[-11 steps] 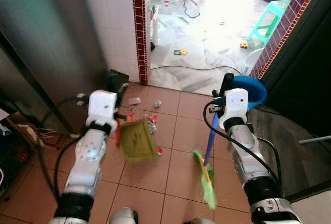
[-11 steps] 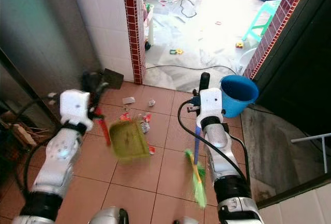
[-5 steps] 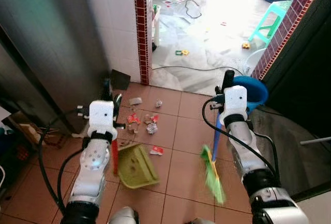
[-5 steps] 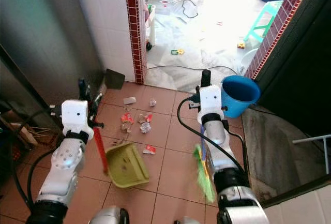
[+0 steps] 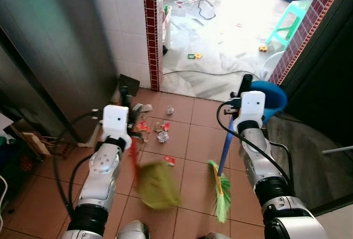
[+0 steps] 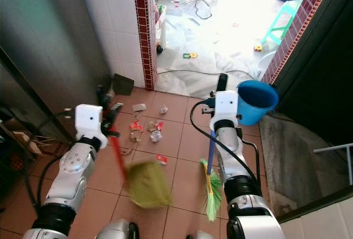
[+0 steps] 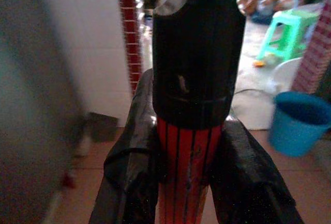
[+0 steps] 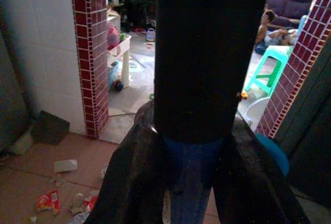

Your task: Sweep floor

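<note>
Litter is what the sweeping is about: a small heap of wrappers and crumpled scraps lies on the red-brown tile floor, just in front of the robot and a little toward its left side, near the white tiled wall with the red brick edge. One more red scrap lies apart from the heap, closer to the robot.

The left claw is pinching the red handle of the dustpan; in the left wrist view its two fingers press on both sides of the handle. The green pan hangs low and is blurred, so I judge it is in motion. It is between the robot and the heap, near the lone red scrap.

The right claw is pinching the blue stick of the broom; the right wrist view shows the stick caught between the black fingers. The stick runs down and toward the robot, and the green bristles rest on or just above the floor, to the right of the pan.

A blue bucket stands farther ahead on the floor, by the doorway.

The heap lies ahead and to the left of the bristles, so the broom seems to need to reach beyond the heap and pull it back toward the pan. The left arm is the nearer one to the heap.
</note>
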You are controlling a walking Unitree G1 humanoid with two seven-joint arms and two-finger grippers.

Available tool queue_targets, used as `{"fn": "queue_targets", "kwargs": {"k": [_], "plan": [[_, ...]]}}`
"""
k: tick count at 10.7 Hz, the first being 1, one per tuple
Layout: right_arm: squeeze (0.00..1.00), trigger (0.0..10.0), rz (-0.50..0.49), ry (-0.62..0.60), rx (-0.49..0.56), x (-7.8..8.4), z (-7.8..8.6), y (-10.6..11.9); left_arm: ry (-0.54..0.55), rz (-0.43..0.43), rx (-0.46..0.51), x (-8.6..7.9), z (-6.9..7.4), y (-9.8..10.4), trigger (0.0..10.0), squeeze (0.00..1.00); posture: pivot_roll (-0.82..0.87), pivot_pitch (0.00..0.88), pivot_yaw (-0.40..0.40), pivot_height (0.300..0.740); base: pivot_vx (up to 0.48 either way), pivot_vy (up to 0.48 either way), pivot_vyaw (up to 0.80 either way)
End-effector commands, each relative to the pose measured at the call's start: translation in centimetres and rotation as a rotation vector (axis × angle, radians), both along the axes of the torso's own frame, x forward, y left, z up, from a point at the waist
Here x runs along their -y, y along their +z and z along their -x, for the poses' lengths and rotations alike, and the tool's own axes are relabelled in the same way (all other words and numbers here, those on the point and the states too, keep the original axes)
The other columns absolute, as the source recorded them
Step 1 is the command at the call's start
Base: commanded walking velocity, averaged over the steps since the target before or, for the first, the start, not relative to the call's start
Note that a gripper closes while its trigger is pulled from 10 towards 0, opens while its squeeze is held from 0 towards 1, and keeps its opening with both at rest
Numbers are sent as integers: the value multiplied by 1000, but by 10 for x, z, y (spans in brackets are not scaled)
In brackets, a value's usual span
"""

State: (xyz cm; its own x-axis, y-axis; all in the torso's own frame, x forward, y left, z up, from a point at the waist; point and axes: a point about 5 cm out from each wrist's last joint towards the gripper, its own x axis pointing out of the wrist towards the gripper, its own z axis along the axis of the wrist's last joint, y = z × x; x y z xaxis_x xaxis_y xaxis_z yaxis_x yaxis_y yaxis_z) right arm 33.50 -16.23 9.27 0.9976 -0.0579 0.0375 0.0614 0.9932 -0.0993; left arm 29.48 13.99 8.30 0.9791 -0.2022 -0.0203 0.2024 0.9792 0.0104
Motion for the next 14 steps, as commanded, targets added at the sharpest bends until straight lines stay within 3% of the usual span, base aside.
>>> {"fn": "queue_targets", "kwargs": {"k": [1,3,5,7,9,12,14], "plan": [[0,10000,-17,-24,24,4,-1,4,-20,44,45,3,-7,13,10000,0,-20,0,19,740,0,0,0],[0,10000,-22,-18,14,6,0,3,12,81,31,3,-9,14,10000,0,-12,0,-8,740,0,0,0],[0,10000,-10,-10,21,5,-6,9,-42,0,12,6,-13,13,10000,0,-2,0,-29,740,0,0,0],[0,10000,-24,-7,17,4,-7,10,-42,-2,0,3,-13,11,10000,0,-10,0,-20,740,0,0,0],[0,10000,-30,-10,19,5,-7,10,-7,30,-29,-4,-12,6,10000,0,-19,0,-10,740,0,0,-800],[0,10000,-32,-14,14,6,-7,9,2,-10,-24,-6,-14,9,10000,0,-16,0,-8,740,0,0,-760],[0,10000,-34,33,24,2,-7,10,4,19,2,-6,-13,15,10000,0,-16,0,-8,740,0,0,0]]}}
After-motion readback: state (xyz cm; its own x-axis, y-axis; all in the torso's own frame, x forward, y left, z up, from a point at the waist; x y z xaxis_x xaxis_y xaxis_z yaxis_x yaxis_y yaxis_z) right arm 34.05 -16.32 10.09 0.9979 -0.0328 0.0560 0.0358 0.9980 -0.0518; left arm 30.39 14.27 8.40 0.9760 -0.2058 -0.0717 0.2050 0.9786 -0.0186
